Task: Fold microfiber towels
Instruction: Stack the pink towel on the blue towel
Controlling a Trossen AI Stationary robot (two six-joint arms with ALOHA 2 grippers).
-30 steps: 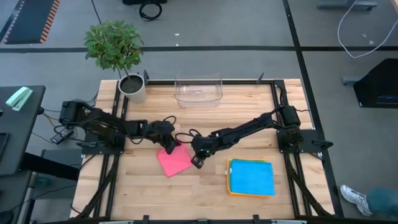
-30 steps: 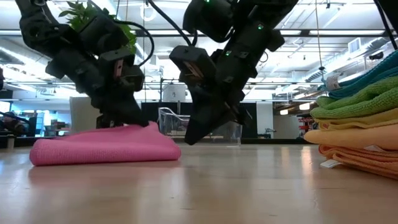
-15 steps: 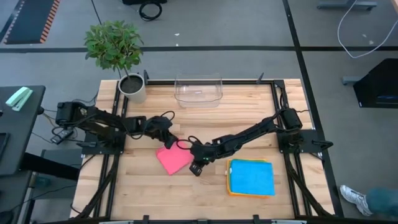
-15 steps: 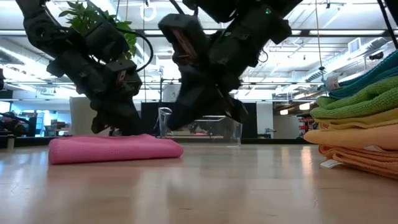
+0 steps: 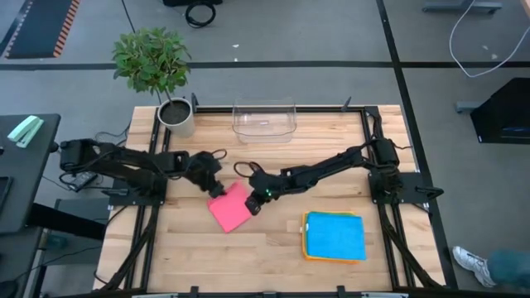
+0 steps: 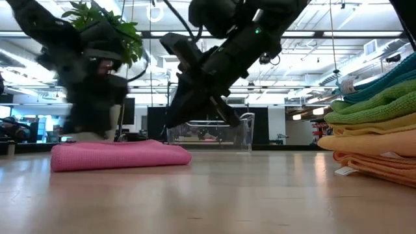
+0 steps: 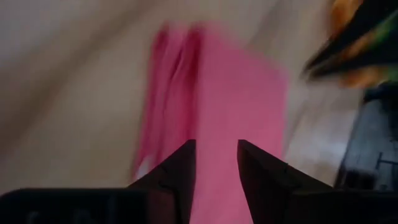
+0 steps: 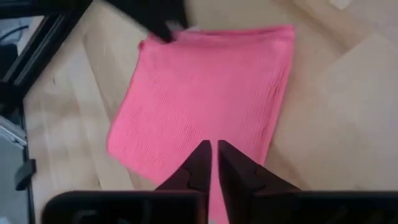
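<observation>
Nearest the front edge of the pale wooden surface (image 5: 273,248), toward its right corner: a squared stack of folded microfiber towels (image 5: 334,235), blue on top with orange showing at the edges. In the low view the same stack (image 6: 374,130) shows orange and yellow layers below, green above, teal at the very top.

Mid-surface, left of centre: a single folded pink microfiber towel (image 5: 231,209) lying flat, one corner pointing at the back edge. In the low view it (image 6: 117,155) is a low, even slab resting on the wood; no fingers hold it.

Left gripper (image 5: 217,189): at the pink towel's back-left corner, arm reaching in low from the left edge. Left wrist view shows its two dark fingers (image 7: 177,177) apart with a clear gap, pink cloth (image 7: 230,118) beyond them, nothing between them.

Right gripper (image 5: 252,204): just off the pink towel's right edge, arm stretched diagonally from the right edge, forearm low and tip angled down. Right wrist view shows the fingers (image 8: 198,163) nearly together, only a thin slit between them, empty, with the pink towel (image 8: 205,93) spread ahead.

Back edge, centre: a clear rectangular plastic bin (image 5: 264,118), nothing visible inside. Back-left corner: a green leafy plant in a white pot (image 5: 157,73).
</observation>
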